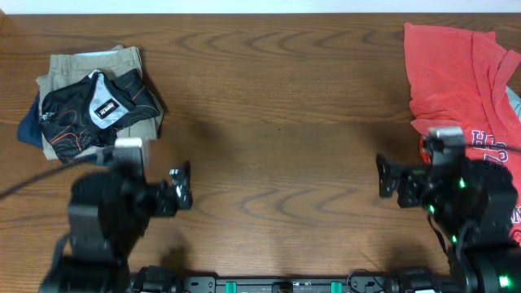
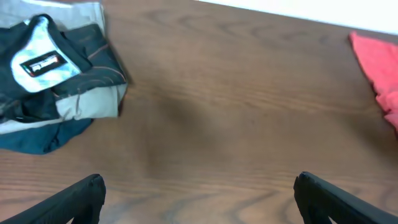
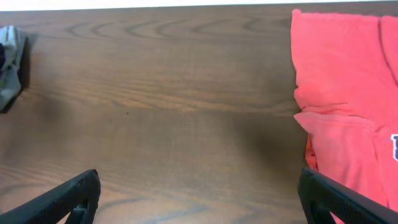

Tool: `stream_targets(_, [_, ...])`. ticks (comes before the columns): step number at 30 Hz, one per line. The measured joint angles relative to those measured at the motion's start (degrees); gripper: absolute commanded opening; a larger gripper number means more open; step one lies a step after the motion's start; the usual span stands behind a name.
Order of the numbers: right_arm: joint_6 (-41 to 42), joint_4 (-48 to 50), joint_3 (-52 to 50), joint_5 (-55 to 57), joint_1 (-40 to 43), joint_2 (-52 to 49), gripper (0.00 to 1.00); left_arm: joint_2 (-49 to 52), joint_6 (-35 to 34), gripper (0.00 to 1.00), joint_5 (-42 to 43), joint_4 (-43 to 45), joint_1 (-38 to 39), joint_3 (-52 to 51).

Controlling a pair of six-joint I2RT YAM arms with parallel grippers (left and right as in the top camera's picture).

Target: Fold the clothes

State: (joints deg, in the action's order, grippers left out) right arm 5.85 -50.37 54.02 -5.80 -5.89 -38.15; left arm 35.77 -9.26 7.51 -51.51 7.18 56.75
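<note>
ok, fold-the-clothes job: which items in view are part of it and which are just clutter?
Job:
jersey, at left, on top
left hand, right hand, both open, empty

Lying about:
khaki shorts and navy garment, under the jersey
red T-shirts, at right

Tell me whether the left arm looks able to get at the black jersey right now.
Probably yes. The black jersey lies uncovered on top of the folded pile, on the same side as the left gripper, whose jaws stand open, with nothing lying between them.
</note>
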Motion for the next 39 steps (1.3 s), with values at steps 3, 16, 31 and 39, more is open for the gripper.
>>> stream_targets(3, [0.0, -2.4, -0.1, 0.0, 0.0, 2.3, 0.99, -4.0, 0.0, 0.98, -0.1, 0.0, 0.0, -1.2])
stream_targets(16, [0.0, -11.8, -0.3, 0.1, 0.0, 2.6, 0.99, -7.0, -0.1, 0.98, -0.2, 0.4, 0.0, -1.2])
stream_targets(31, [-0.4, -13.2, -0.6, 1.0, 0.0, 3.5, 0.99, -7.0, -0.2, 0.98, -0.2, 0.3, 0.0, -1.2])
stream_targets(39, [-2.9, -0.4, -9.7, 2.2, 0.0, 15.4, 0.99, -7.0, -0.2, 0.98, -0.2, -1.9, 0.0, -1.3])
